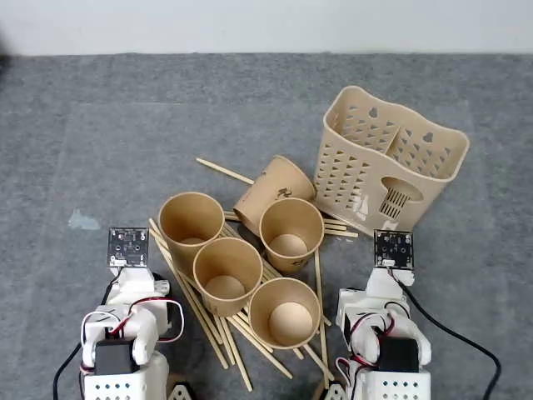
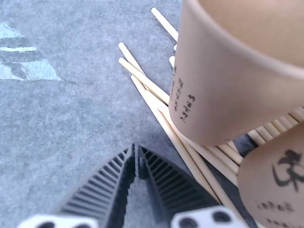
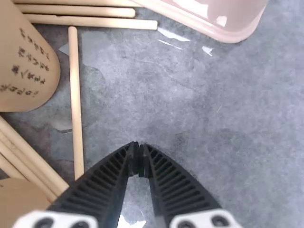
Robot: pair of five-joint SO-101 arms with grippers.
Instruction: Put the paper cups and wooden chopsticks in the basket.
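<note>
Sitting mouth-up in a tight cluster on the grey mat, four paper cups are resting on and among a scatter of wooden chopsticks; a fifth cup is lying on its side at the far edge of the cluster, showing a dark printed mark on its wall. The basket, beige, perforated and split by a divider into two compartments, is standing near the cups, ahead of the right arm; a few chopstick ends are lying just beside its base.

The left gripper is hovering over bare mat with its ribbed black fingers pressed together and gripping nothing; chopsticks are fanning out just ahead of it, running under the nearest cup. That cup is carrying small columns of dark characters, too fine to read with certainty; a second cup beside it is showing a large brush-style mark above more small print.

The right gripper is likewise pinched closed and empty over the mat; a single chopstick is lying beside it, a printed cup is sitting beyond that, and a corner of the basket is showing farther off.
</note>
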